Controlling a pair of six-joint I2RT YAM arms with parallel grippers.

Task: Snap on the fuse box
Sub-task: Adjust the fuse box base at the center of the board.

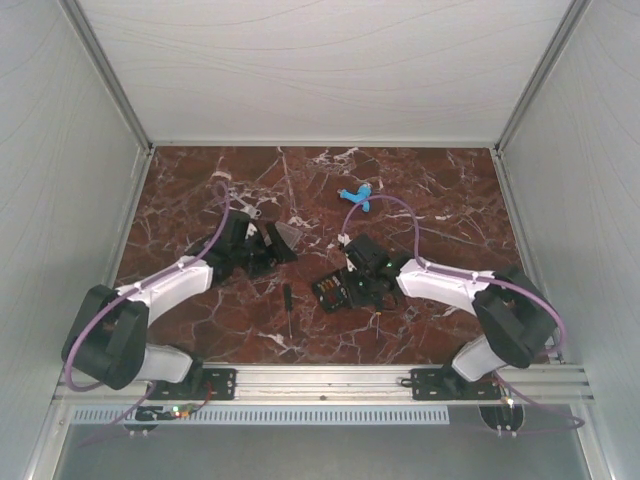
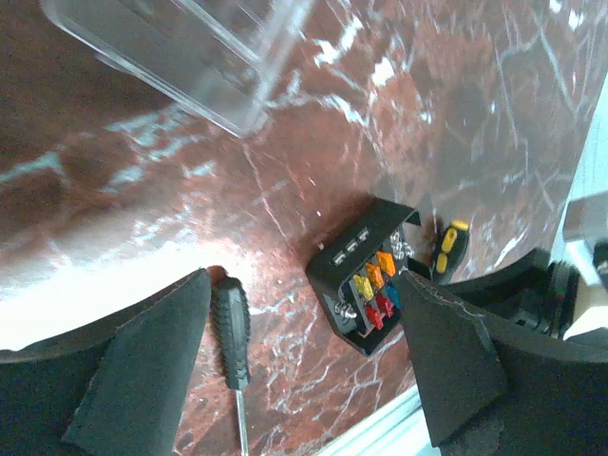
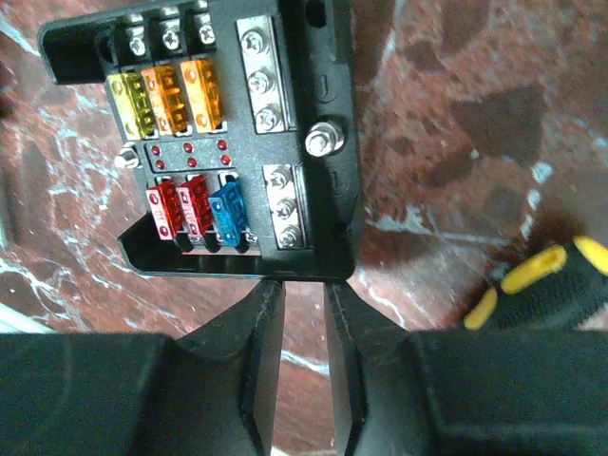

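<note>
We see the left gripper (image 2: 302, 285) spread wide and empty. The clear lid (image 2: 180, 57) sits on the desk (image 2: 456, 114) just ahead of it, and a screwdriver (image 2: 231, 332) lies beside its left finger. The right gripper (image 3: 302, 290) is barely parted and pinches nothing, its tips at the near wall of the tray (image 3: 304, 85). The tray's fuses (image 3: 166, 95) face up. A yellow-and-black handle (image 3: 546, 280) lies to that gripper's right.

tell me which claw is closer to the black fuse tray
Right. The right claw sits just at the edge of the fuse tray; the left claw is farther left, by the clear lid.
</note>
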